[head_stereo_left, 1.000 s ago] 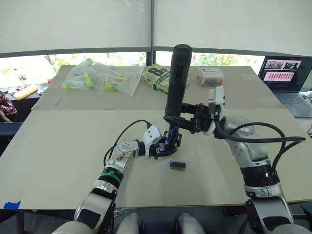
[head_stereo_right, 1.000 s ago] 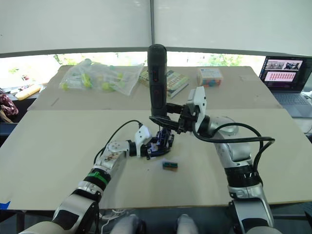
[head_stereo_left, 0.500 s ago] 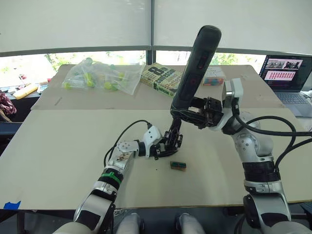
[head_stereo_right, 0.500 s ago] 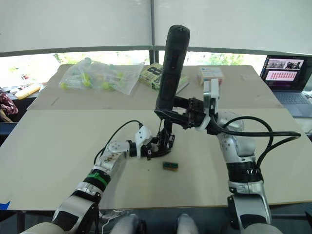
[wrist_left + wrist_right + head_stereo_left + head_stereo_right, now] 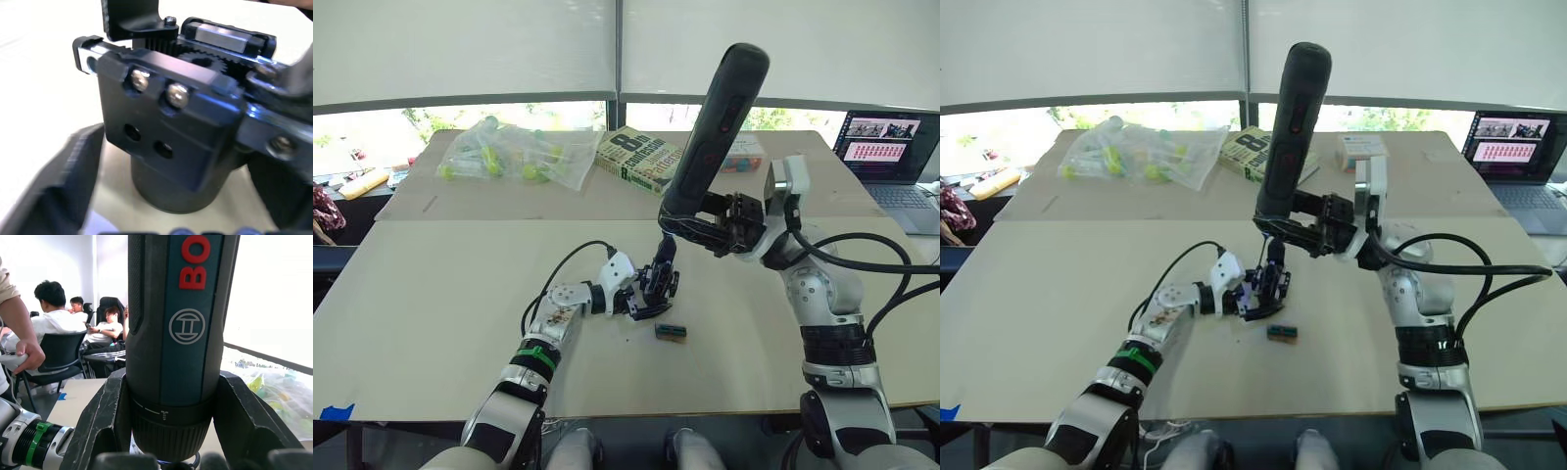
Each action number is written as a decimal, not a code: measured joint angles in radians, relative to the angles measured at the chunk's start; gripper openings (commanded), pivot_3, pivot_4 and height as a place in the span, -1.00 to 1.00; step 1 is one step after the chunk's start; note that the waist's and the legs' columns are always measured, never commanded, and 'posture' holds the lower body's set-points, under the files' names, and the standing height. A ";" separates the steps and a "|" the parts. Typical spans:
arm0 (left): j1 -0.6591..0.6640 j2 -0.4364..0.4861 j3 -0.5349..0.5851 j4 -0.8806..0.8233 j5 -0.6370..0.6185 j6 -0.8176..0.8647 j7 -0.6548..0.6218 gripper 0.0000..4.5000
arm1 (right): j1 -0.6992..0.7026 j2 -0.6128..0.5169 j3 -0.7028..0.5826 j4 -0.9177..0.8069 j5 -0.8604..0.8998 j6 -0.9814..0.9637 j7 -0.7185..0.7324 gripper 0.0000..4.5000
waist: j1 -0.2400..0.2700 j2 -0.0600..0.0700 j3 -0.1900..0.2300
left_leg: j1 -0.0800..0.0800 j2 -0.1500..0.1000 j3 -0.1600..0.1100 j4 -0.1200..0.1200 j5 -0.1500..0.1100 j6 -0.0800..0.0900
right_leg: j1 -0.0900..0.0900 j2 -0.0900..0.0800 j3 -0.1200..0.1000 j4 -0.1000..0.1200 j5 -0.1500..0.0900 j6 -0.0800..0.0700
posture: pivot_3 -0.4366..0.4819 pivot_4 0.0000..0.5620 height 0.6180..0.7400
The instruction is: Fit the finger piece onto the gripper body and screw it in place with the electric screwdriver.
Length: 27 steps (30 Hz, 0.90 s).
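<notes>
The gripper body [image 5: 656,286] is a black block with screws and gears [image 5: 166,122], standing on the table near its middle. My left gripper [image 5: 644,294] is opening around its round base, with one finger [image 5: 63,181] on each side. A pointed black finger [image 5: 664,250] rises from the body; I cannot tell whether this is the finger piece. My right gripper [image 5: 705,223] is shut on the lower end of the electric screwdriver [image 5: 715,127], its fingers [image 5: 105,426] clamping the collar. The screwdriver [image 5: 181,333] leans with its top to the right, its lower end just above the body.
A small green-brown box [image 5: 671,333] lies on the table just in front of the body. At the back are a plastic bag [image 5: 514,155] of yellow-green items, a book [image 5: 636,157], a small carton [image 5: 1361,152] and a laptop [image 5: 886,147]. Seated people [image 5: 54,323] show behind.
The screwdriver stood upright over the gripper body a second ago; my right arm has since tipped its top to the right and raised it. My left gripper has opened around the body.
</notes>
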 measured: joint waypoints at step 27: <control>0.592 0.601 0.366 -0.426 -0.322 0.005 -0.402 0.96 | 0.482 -0.324 -0.366 -0.036 -0.013 -0.156 0.083 -0.14 | -0.002 0.004 0.004 | -0.002 0.001 0.005 -0.004 -0.001 0.000 | -0.007 -0.005 0.001 0.000 0.000 -0.001 | -0.05 -0.47 1.00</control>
